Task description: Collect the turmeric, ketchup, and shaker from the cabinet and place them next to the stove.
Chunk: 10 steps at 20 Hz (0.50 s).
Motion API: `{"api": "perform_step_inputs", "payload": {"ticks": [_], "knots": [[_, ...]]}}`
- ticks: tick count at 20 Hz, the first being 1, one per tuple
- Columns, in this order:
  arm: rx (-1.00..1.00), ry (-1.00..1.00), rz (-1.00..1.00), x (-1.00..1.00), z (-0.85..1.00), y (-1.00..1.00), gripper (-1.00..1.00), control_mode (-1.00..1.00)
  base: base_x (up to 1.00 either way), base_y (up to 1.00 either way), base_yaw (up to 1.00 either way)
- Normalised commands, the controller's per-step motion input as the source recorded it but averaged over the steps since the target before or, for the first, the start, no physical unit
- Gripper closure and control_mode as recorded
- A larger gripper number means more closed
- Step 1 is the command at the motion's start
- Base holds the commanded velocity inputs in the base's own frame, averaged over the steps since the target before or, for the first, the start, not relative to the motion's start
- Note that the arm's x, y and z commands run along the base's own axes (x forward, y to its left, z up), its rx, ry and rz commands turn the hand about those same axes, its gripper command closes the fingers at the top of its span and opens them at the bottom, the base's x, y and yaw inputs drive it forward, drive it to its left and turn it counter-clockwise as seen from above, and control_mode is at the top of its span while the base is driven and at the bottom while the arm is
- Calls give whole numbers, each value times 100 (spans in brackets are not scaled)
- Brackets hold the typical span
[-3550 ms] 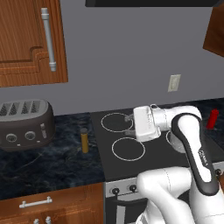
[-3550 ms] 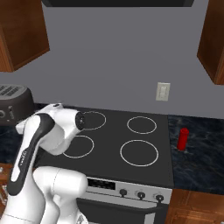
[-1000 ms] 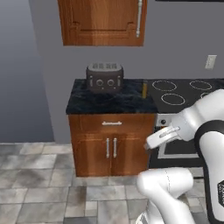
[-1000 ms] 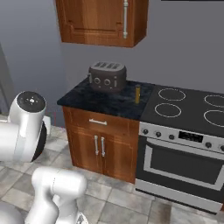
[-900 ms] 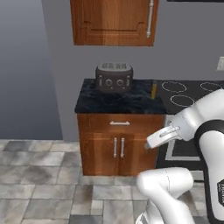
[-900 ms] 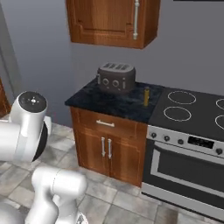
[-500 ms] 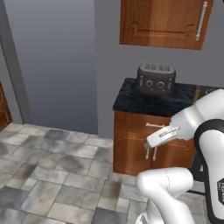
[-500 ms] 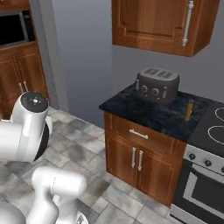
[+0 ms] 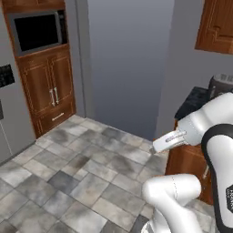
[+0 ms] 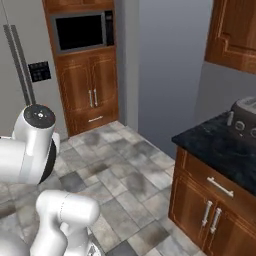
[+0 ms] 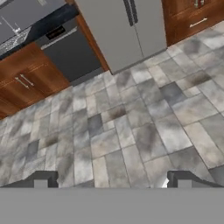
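My cabinet (image 9: 217,27) runs off the top right corner of the left base view; in the right base view its door is cut by the top and right edges, handle out of sight. The toaster (image 10: 244,115) is clipped by the right edge, half shown. The bench (image 10: 220,145) also leaves the frame at the right. My forearm covers the bench's near end in the left base view. In the hand view the fridge (image 11: 120,26) loses its top.

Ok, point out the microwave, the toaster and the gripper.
microwave (image 10: 82,31), right base view, dark door glass
toaster (image 10: 244,113), right base view, rounded side
gripper (image 11: 112,180), hand view, midway between its fingertips
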Motion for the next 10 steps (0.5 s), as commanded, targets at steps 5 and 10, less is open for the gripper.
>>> {"api": "perform_step_inputs", "payload": {"ticks": [5,10], "knots": [[0,0,0,0,0,0,-100,100,0,63,56],[0,0,0,0,0,0,-100,100,1,54,57]]}}
